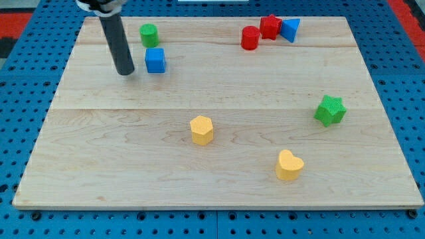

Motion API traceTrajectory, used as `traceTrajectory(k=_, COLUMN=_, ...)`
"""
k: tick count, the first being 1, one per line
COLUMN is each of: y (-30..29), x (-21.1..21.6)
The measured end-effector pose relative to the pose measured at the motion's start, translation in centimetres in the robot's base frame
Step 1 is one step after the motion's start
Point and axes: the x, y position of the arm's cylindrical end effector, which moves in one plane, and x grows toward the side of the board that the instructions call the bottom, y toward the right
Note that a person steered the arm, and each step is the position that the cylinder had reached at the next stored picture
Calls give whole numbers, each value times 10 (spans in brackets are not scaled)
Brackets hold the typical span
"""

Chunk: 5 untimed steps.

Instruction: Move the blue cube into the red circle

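The blue cube point(155, 60) sits on the wooden board point(133, 146) near the view's top left. The red circle, a short red cylinder point(250, 38), stands near the view's top, right of centre. My tip point(125, 72) is on the board just left of the blue cube, a small gap apart. The dark rod rises from it toward the view's top left.
A green cylinder point(149, 34) stands just above the blue cube. A red star-like block point(269, 26) and a blue triangle point(290, 29) sit right of the red cylinder. A green star point(330, 110), a yellow hexagon point(201, 129) and a yellow heart point(289, 165) lie lower down.
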Motion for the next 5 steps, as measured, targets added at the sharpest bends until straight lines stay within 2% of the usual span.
traceTrajectory(k=2, y=-14, x=-45)
traceTrajectory(k=3, y=-18, x=-49)
traceTrajectory(k=5, y=24, x=8)
